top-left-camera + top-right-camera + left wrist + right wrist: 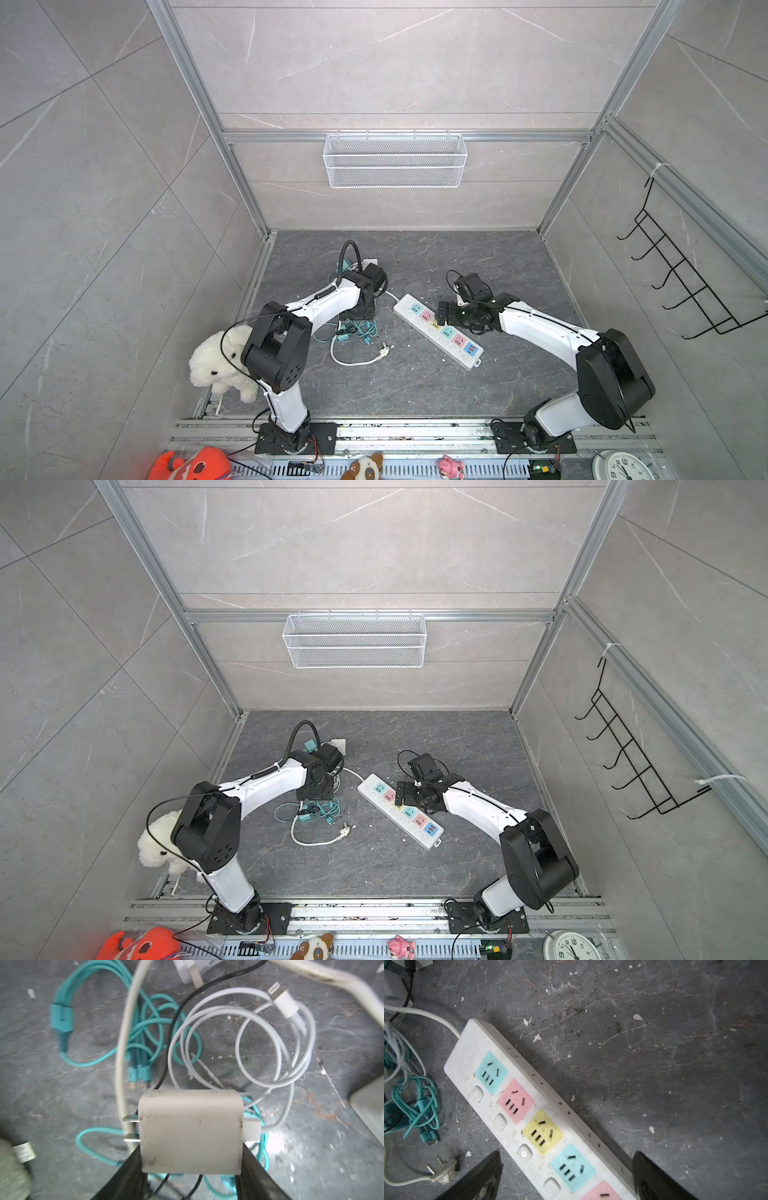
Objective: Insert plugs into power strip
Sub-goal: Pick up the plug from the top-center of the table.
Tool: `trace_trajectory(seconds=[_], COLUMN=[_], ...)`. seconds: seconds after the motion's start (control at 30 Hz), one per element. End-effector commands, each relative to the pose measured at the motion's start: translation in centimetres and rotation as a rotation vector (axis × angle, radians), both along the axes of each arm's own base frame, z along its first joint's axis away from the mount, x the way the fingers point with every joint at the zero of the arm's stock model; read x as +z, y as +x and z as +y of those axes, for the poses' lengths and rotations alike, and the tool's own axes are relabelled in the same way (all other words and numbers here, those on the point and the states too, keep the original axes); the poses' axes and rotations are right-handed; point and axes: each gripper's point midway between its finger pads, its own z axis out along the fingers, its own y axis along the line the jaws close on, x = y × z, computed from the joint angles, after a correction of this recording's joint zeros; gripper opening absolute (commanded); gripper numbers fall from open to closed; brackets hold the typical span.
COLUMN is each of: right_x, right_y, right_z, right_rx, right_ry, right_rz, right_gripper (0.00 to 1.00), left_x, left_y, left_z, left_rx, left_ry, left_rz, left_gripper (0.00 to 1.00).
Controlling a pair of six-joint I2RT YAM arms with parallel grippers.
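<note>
Two jaws: left clenched on scuffed blocky plug point(190, 1132) (flat prongs); right spread.

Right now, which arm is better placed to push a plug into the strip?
Left. The left gripper holds a white plug, prongs exposed. The right gripper is open and empty, straddling the power strip, so it could probably only steady it.

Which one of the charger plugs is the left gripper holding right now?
The scuffed white plug with the white cable, pinched between the left gripper's fingers, prongs sticking out past one finger. The other white plug in the wrist view lies ungripped.
</note>
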Motion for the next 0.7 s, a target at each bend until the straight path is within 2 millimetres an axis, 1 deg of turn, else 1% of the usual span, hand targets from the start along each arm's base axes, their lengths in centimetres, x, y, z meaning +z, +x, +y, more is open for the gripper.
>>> trace_trajectory(seconds=[0.0,0.1,0.17,0.23,0.37,0.43,0.57,0.67], right_x=[1.2,2.1,3.0,4.0,5.7,6.5,8.5,9.2], right_y=[0.4,0.3,0.1,-0.2,-1.2,-1.7,-2.5,-2.8], right_z=[1.2,1.6,1.9,1.9,1.4,1.1,1.8,2.5], right_rx=[0.039,0.043,0.049,0.048,0.024,0.006,0.002,0.003], right_ry=[0.047,0.083,0.116,0.143,0.169,0.19,0.285,0.351], right_rz=[-0.024,-0.038,-0.052,-0.067,-0.085,-0.091,-0.105,-0.097], right_gripper=[0.98,0.97,0.97,0.97,0.98,0.97,0.95,0.92], left_x=[2.1,3.9,5.6,7.2,9.7,10.4,10.9,10.8], left_y=[-2.1,-2.1,-1.7,-1.3,-0.5,-0.2,0.1,0.7], left_z=[0.5,-1.7,-4.1,-6.2,-9.2,-10.8,-14.1,-15.3], left_rx=[-0.036,-0.078,-0.12,-0.163,-0.238,-0.274,-0.337,-0.342], left_ry=[-0.02,-0.169,-0.31,-0.415,-0.496,-0.546,-0.675,-0.737], left_rz=[0.042,-0.003,-0.058,-0.1,-0.17,-0.198,-0.25,-0.292], left_gripper=[0.2,0.2,0.21,0.21,0.22,0.22,0.22,0.22])
